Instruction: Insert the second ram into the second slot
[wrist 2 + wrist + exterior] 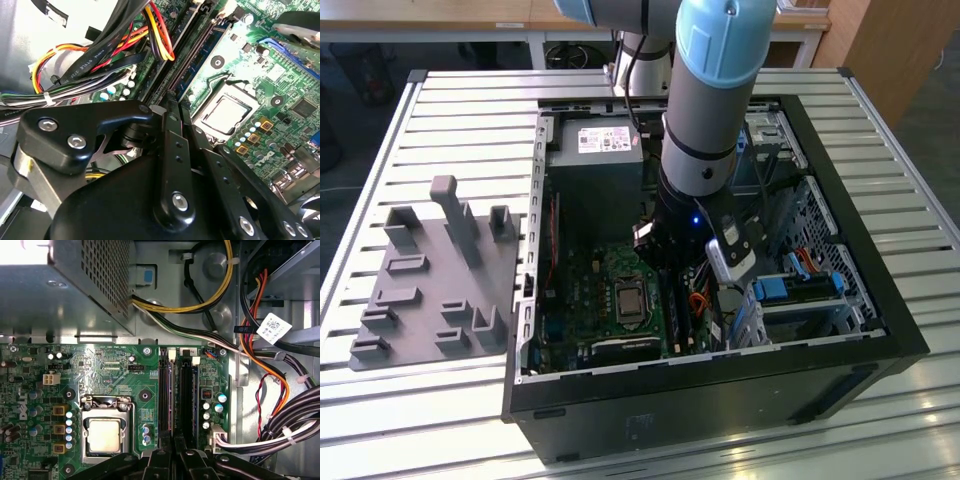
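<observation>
**Insertion step: hand (175, 106) low over the memory slots inside the open computer case (910, 335) on the desk (450, 120).**

Fingers drawn together, almost no gap between them in both wrist views; nothing clearly made out between the tips. In the first wrist view, thin bluish edge running straight ahead of the fingertips, taken as the second ram (171, 390), on edge along the second slot (164, 390); depth of seating not to be told. Neighbouring slot (186, 390) just beside, on the cable side; processor socket (105, 432) near, on the other side; cable bundle (280, 432) close beside the slots. Judged stage: stick at the slot, locking not confirmed. Seating calls for even pressure straight down, stick square to the slot, and no sideways lean.
</observation>
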{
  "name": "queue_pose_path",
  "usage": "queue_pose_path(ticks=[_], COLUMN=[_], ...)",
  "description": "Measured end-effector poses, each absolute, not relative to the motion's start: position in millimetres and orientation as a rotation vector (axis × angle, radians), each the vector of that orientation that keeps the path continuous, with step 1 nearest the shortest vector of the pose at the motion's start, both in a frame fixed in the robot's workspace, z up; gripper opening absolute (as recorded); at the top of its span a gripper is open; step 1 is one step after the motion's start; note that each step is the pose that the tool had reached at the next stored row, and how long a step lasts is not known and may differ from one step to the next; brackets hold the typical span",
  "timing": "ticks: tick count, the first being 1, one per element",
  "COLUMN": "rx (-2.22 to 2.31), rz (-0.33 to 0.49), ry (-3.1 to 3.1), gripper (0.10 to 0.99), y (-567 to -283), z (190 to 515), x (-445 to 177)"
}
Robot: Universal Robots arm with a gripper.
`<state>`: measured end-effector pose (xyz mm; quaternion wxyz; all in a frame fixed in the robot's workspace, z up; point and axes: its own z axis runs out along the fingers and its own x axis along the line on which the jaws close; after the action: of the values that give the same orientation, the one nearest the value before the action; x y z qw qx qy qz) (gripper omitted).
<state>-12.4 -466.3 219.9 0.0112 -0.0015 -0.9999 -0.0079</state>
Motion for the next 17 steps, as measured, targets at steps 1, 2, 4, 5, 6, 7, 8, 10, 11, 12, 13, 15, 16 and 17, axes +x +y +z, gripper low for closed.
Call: queue_pose_path(ticks=[1, 2, 4, 5, 6, 7, 8, 10, 11, 12, 13, 15, 16, 17], rx=[-0.005, -0.005, -0.005, -0.005, -0.005, -0.005, -0.005, -0.005, -0.005, -0.005, -0.005, -0.005, -0.005, -0.005], rz=[-0.024, -0.024, -0.024, -0.024, -0.024, -0.024, -0.023, -0.024, -0.023, -0.024, -0.024, -0.023, -0.022, -0.022], ry=[-3.119, -3.119, -3.119, -3.119, -3.119, -3.119, -3.118, -3.118, -3.118, -3.118, -3.117, -3.117, -3.116, -3.116], gripper=[0.137, 0.137, 0.137, 0.137, 0.137, 0.137, 0.137, 0.137, 0.137, 0.137, 0.137, 0.137, 0.137, 0.137], y=[-466.3, -466.3, -466.3, -466.3, -466.3, -466.3, -466.3, -466.3, -466.3, -466.3, -466.3, -466.6, -466.7, -466.9], z=[220.0, 220.0, 220.2, 220.3, 220.6, 220.9, 221.4, 222.1, 222.4, 222.4, 222.4, 222.5, 222.5, 222.4], x=[-12.4, -12.4, -12.4, -12.4, -12.4, -12.4, -12.4, -12.4, -12.4, -12.4, -12.4, -12.4, -12.4, -12.4])
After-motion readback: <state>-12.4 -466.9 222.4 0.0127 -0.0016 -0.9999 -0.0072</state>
